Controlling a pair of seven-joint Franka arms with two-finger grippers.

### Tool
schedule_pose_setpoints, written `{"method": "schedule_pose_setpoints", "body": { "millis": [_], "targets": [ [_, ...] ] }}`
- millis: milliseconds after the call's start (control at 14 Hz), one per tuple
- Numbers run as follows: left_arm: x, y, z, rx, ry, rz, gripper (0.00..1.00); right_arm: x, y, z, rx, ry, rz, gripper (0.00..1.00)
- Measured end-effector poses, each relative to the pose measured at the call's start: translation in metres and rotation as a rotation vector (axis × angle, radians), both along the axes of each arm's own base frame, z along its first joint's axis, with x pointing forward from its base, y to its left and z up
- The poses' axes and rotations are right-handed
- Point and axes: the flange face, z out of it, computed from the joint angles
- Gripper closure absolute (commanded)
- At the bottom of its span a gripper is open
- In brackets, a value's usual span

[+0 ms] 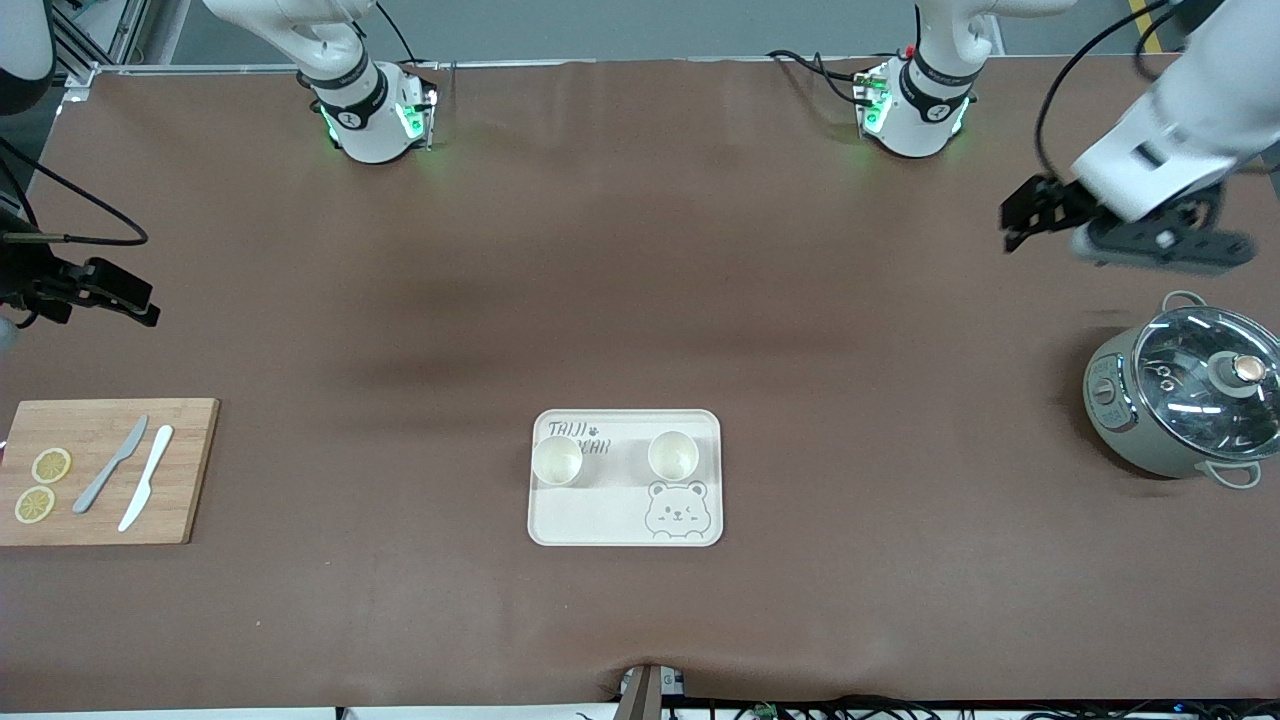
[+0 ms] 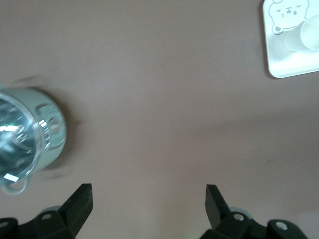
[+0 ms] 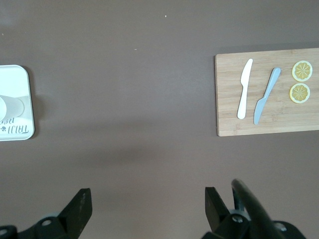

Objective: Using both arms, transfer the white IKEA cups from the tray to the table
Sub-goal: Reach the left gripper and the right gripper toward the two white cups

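Observation:
Two white IKEA cups stand upright side by side on a cream bear-printed tray (image 1: pixel 600 515) near the middle of the table. One cup (image 1: pixel 557 460) is toward the right arm's end, the other cup (image 1: pixel 672 455) toward the left arm's end. My left gripper (image 1: pixel 1015 222) hangs open and empty over bare table near the pot; its wrist view shows the gripper (image 2: pixel 148 196), the tray's corner (image 2: pixel 294 64) and one cup (image 2: pixel 306 35). My right gripper (image 1: pixel 140 305) hangs open and empty above the table by the cutting board; its wrist view shows the gripper (image 3: pixel 148 199), the tray's edge (image 3: pixel 20 79) and a cup (image 3: pixel 9 106).
A grey pot with a glass lid (image 1: pixel 1190 400) sits at the left arm's end of the table. A wooden cutting board (image 1: pixel 100 470) with two knives (image 1: pixel 130 475) and two lemon slices (image 1: pixel 45 485) lies at the right arm's end. Brown table mat (image 1: pixel 640 300) spreads between them.

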Motion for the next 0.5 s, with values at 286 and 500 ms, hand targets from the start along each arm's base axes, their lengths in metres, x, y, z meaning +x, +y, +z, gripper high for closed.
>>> {"method": "schedule_pose_setpoints", "body": {
  "millis": [286, 500],
  "targets": [
    [0.061, -0.055, -0.058, -0.021, 0.005, 0.014, 0.00, 0.001, 0.001, 0.000, 0.002, -0.010, 0.001, 0.00],
    [0.094, -0.121, -0.104, -0.034, 0.018, 0.065, 0.00, 0.001, 0.016, 0.000, 0.004, -0.011, 0.026, 0.00]
  ]
}}
